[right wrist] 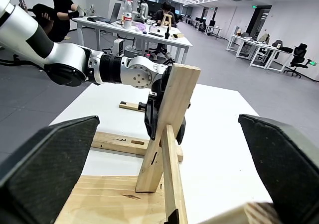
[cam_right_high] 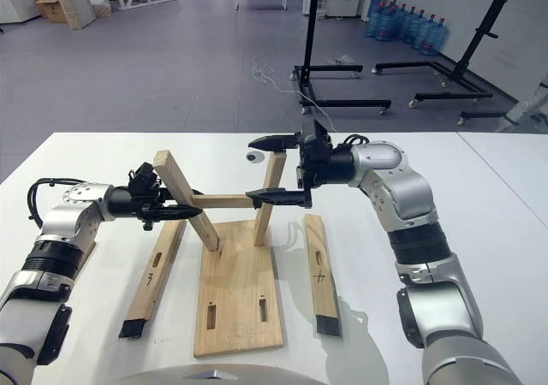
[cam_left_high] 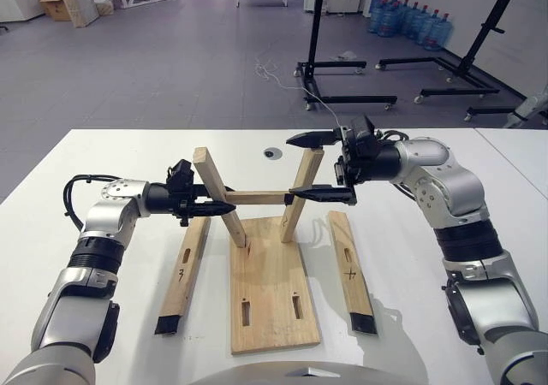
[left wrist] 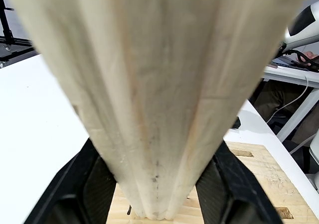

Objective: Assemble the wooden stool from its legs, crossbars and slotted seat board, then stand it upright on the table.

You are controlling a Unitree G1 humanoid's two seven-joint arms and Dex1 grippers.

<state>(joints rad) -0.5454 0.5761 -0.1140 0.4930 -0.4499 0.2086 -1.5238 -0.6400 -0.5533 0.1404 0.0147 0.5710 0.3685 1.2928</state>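
Frame: left leg point(cam_left_high: 210, 173), crossbar point(cam_left_high: 257, 198) and right leg point(cam_left_high: 297, 212) are joined as an H and stood tilted on the far end of the slotted seat board point(cam_left_high: 270, 291), which lies flat on the counter point(cam_left_high: 103, 154).
Left gripper point(cam_left_high: 221, 204): clamped on the left leg near the crossbar joint.
Right gripper point(cam_left_high: 289, 168): spread wide, with one finger by the right leg's top and the other across its middle; nothing is gripped.
Handling: stiff, light-looking dry wood. The joints are judged likely to rack if twisted. Each leg is best taken on its flat faces close to the crossbar.
Loose legs: one point(cam_left_high: 184, 269) is laid left of the board, one point(cam_left_high: 351, 269) right.
Hidden: whether the leg ends are seated in the board's slots cannot be told, nor whether the right gripper touches the right leg.
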